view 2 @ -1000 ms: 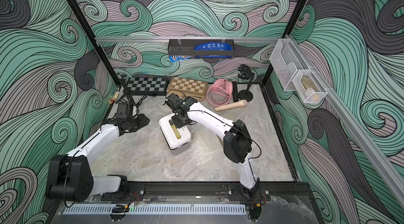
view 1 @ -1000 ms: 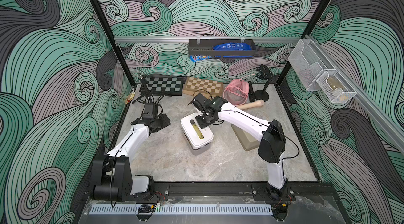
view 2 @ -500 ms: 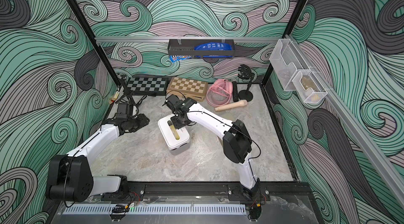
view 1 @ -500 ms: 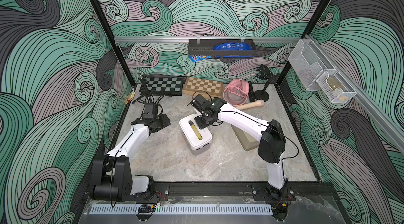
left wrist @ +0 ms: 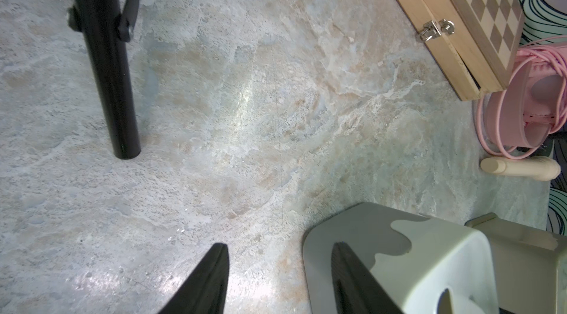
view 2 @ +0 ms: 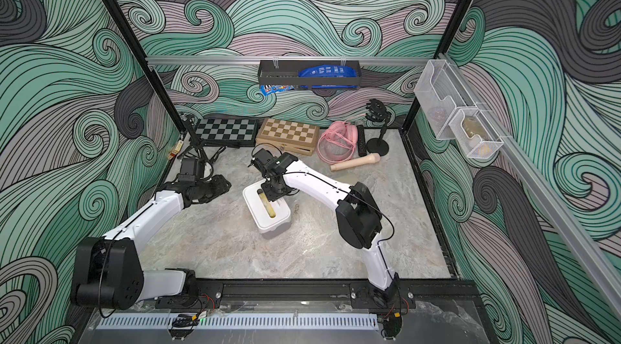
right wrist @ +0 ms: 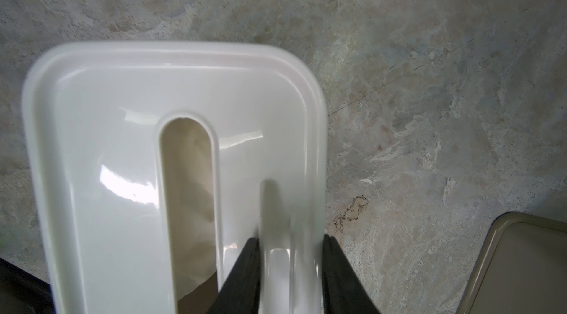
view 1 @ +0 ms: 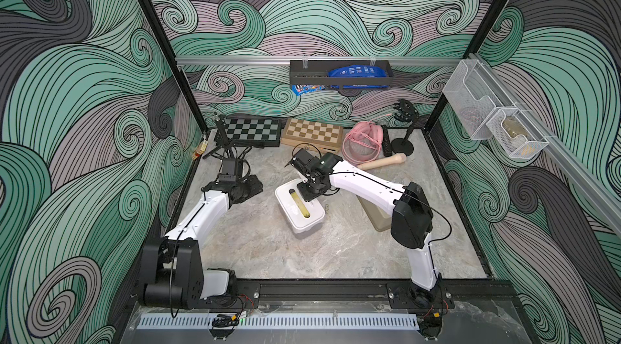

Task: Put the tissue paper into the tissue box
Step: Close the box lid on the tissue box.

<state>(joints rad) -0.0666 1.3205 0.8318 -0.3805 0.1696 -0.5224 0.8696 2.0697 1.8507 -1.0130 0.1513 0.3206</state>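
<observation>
In both top views the right gripper (view 1: 307, 195) is mostly hidden under its own wrist. Its grasp is made out only in the right wrist view, where two black fingers (right wrist: 242, 275) are clamped on either side of the rim of the white tissue box (right wrist: 92, 143). The near end of the box is cut off there by the picture's edge. The box is seen near the middle of the tabletop (view 1: 268, 258). Through its slot (right wrist: 187, 189) a creased beige surface, seemingly the tissue paper (right wrist: 190, 214), is seen inside; in a top view only a yellowish strip (view 2: 268, 206) is shown. A tan container (view 1: 378, 221) at 3 o'clock of the box is half covered by the right arm. The left gripper (view 1: 257, 187), at 9 o'clock of the box and well apart from it, is only a dark mass from above. In the left wrist view its fingers (left wrist: 211, 278) are seen spread, with bare tabletop between them and nothing held
</observation>
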